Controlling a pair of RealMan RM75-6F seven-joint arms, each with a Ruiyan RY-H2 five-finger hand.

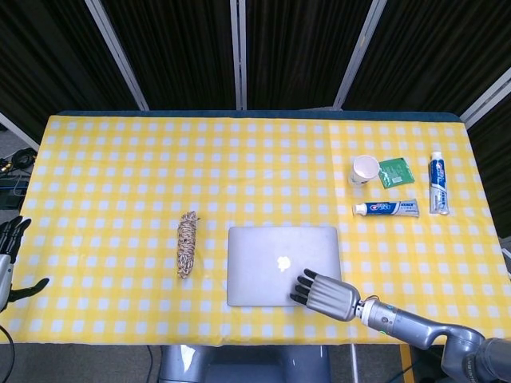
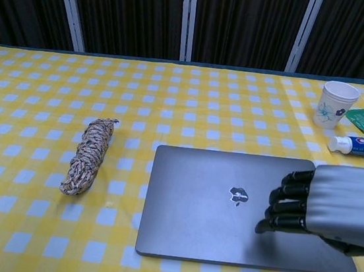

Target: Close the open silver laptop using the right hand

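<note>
The silver laptop point(image 1: 283, 265) lies flat on the yellow checked tablecloth point(image 1: 120, 175) with its lid all the way down. Its logo faces up, just to the left of the right hand point(image 1: 325, 293).

The right hand hovers just above the lid, at the corner nearest the robot on the right side. In the chest view the right hand point(image 2: 323, 205) is palm down, and its dark fingertips point(image 2: 284, 205) are bent a little and do not touch the lid. The fingers sit close side by side and hold nothing.

The left hand point(image 1: 9, 259) is far off to the left of the right hand, past the edge of the table. Only part of it shows, with its fingers spread and nothing in them.

A bundle of rope point(image 1: 188, 242) lies to the left of the right hand, on the other side of the laptop, near it but not touching.

Farther away from the robot than the right hand, and a bit to the right, stands a white paper cup point(image 1: 365, 169). A green packet point(image 1: 394, 171) lies just beside the cup. There are 2 toothpaste tubes near them. 1 toothpaste tube point(image 1: 386, 209) lies sideways between the cup and the right hand. The other toothpaste tube point(image 1: 437, 183) lies lengthwise, farther to the right.
</note>
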